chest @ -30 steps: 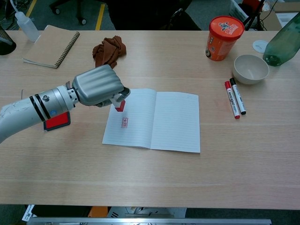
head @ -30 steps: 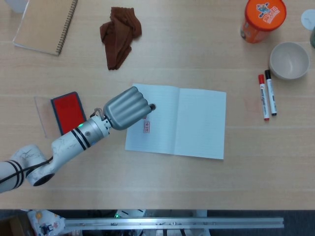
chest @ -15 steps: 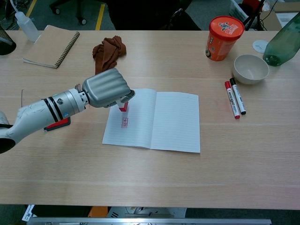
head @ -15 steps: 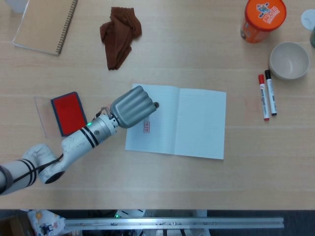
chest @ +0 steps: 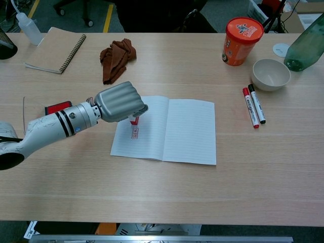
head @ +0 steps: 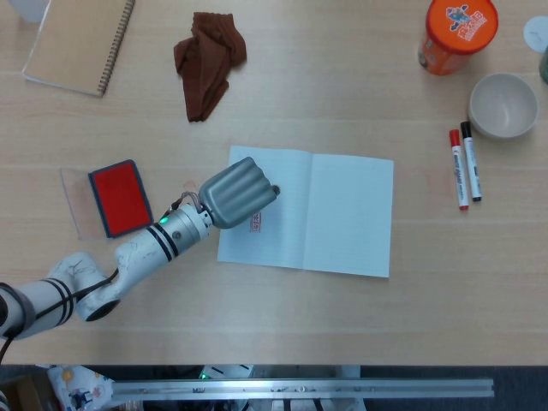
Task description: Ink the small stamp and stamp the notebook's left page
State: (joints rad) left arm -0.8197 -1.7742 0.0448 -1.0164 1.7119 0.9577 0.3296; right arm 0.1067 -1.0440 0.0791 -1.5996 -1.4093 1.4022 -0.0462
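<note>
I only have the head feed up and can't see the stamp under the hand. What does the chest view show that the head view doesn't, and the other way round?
Only the chest view shows the small red stamp under the left hand, just above the red print on the left page, plus a green bottle and a squeeze bottle at the table's far corners. Only the head view shows the whole red ink pad; the arm hides most of it in the chest view. Both show the open notebook, brown cloth, two markers, bowl and orange tub.
</note>
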